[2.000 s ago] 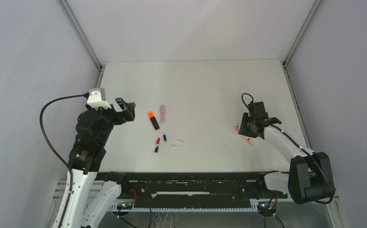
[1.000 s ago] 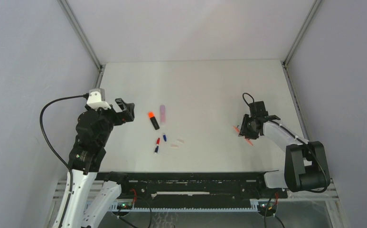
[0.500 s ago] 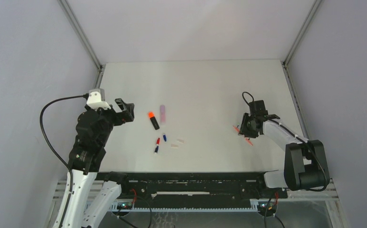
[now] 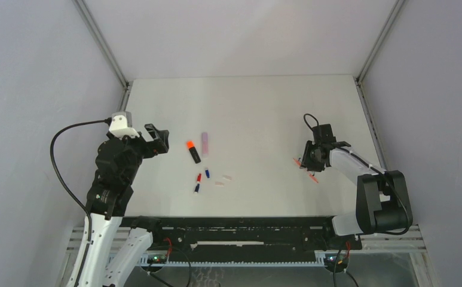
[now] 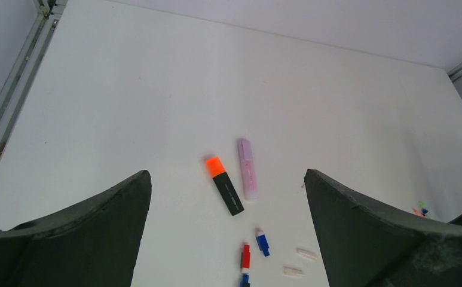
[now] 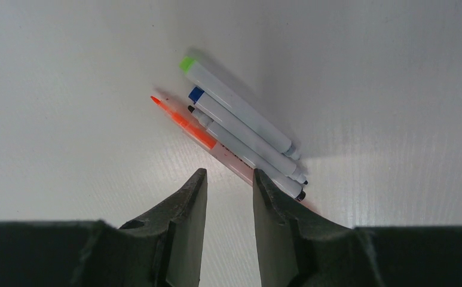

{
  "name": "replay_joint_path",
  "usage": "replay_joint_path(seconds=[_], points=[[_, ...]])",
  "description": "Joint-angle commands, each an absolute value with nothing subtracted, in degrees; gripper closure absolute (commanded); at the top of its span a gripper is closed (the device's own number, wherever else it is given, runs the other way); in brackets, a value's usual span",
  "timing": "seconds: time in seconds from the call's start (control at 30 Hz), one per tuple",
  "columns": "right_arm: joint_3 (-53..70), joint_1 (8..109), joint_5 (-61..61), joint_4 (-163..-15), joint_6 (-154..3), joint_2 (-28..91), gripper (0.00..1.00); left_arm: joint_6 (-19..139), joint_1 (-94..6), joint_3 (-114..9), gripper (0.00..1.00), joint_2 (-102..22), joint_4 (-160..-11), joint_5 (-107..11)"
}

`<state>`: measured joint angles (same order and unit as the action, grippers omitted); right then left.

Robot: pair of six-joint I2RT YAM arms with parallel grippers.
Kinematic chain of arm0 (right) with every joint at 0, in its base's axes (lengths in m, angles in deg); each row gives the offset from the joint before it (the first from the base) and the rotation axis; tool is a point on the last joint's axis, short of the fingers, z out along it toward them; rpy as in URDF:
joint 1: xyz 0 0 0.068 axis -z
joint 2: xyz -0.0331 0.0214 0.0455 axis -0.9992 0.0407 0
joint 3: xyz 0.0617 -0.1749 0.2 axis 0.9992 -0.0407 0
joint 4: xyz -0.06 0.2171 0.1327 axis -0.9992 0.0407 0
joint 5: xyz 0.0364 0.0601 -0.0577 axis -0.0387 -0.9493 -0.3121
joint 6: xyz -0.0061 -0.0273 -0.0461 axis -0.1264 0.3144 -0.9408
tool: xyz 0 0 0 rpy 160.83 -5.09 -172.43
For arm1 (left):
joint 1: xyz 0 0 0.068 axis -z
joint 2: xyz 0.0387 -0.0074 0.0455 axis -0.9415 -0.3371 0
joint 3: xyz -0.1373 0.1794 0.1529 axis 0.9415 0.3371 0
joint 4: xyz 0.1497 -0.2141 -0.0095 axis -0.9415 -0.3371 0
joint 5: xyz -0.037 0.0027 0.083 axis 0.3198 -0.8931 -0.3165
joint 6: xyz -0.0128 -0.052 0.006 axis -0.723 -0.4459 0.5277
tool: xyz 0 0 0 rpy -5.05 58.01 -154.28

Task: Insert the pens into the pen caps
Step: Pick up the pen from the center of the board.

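Left jaws wide | right jaws narrow, straddling slim orange-tipped pen

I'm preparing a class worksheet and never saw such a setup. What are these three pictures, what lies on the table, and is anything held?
Two robot arms stand at a white table. One picture looks down from above; the other two come from cameras on the wrists. The left gripper is wide open, empty, facing a black orange-tipped highlighter, a lilac highlighter, a red cap, a blue cap and pale caps. The right gripper, fingers slightly apart, is down at four thin pens side by side, apparently holding nothing.
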<state>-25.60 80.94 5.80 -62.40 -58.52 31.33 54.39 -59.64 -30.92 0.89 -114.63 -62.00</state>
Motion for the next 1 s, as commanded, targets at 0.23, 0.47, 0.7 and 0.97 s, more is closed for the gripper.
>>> replay_joint_path(seconds=[0.23, 0.47, 0.7, 0.97], points=[[-23.48, 81.3, 3.2, -62.39, -59.42, 31.02, 0.68, 55.34, -60.67, -29.52, 0.0, 0.57, -112.65, -60.79], [-23.43, 77.9, 0.88, -60.26, -58.23, 28.43, 0.68, 55.32, -60.8, -29.46, 0.0, 0.73, -112.6, -60.6], [-21.52, 73.61, 3.75, -58.39, -59.42, 26.13, 0.67, 55.28, -60.88, -29.35, 0.0, 1.0, -112.52, -60.41], [-17.25, 72.22, 13.14, -56.43, -63.58, 29.85, 0.59, 55.36, -60.97, -29.16, 0.0, 1.62, -112.51, -60.54]])
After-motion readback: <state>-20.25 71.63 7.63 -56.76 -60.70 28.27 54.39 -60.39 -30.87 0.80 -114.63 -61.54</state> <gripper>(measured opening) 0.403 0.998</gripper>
